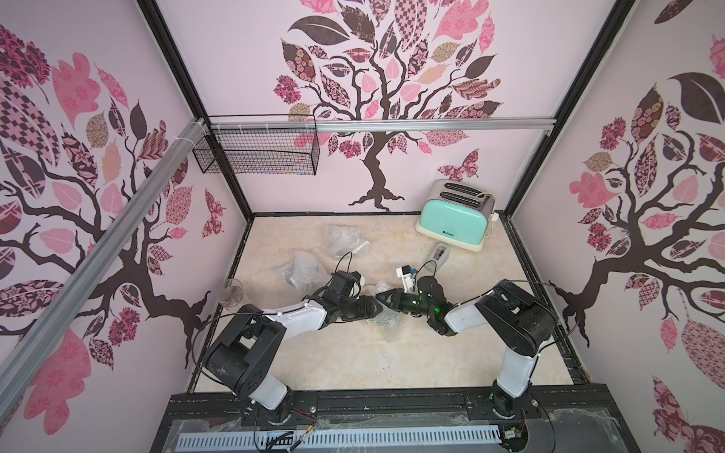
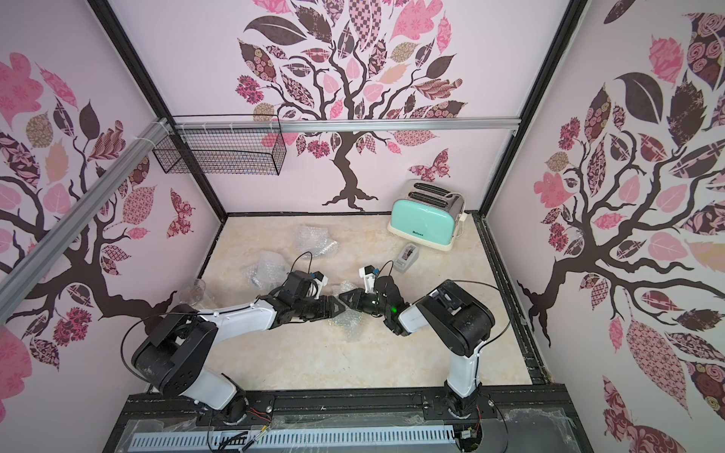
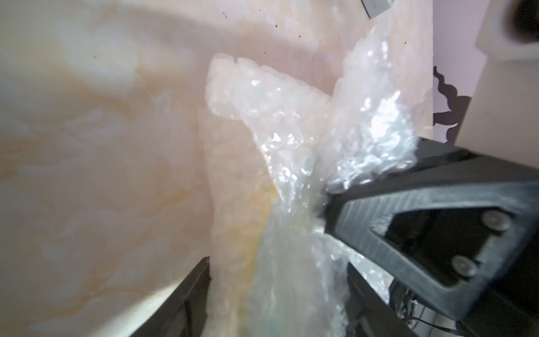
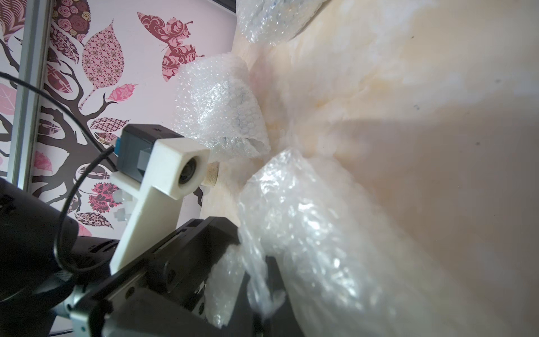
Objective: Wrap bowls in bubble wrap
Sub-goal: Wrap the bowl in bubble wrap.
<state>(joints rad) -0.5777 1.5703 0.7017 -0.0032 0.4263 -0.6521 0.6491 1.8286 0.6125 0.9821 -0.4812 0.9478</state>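
Note:
A crumpled bundle of bubble wrap [image 1: 386,322] [image 2: 350,324] lies mid-table where both arms meet. My left gripper [image 1: 379,310] [image 3: 278,262] has its jaws wide apart around the bundle [image 3: 280,163]. The wrap fills the gap and touches both fingers. A yellow streak shows through it; the bowl inside is otherwise hidden. My right gripper [image 1: 377,296] [image 4: 262,294] is shut, pinching a fold of the same wrap [image 4: 320,233] from the opposite side. Two more wrapped bundles [image 1: 345,238] [image 1: 301,270] lie farther back; a blue pattern shows through one [image 4: 221,108].
A clear glass [image 1: 233,292] stands at the left wall. A mint toaster [image 1: 455,217] sits at the back right, with a tape dispenser [image 1: 439,255] in front of it. A wire basket [image 1: 259,151] hangs on the back rail.

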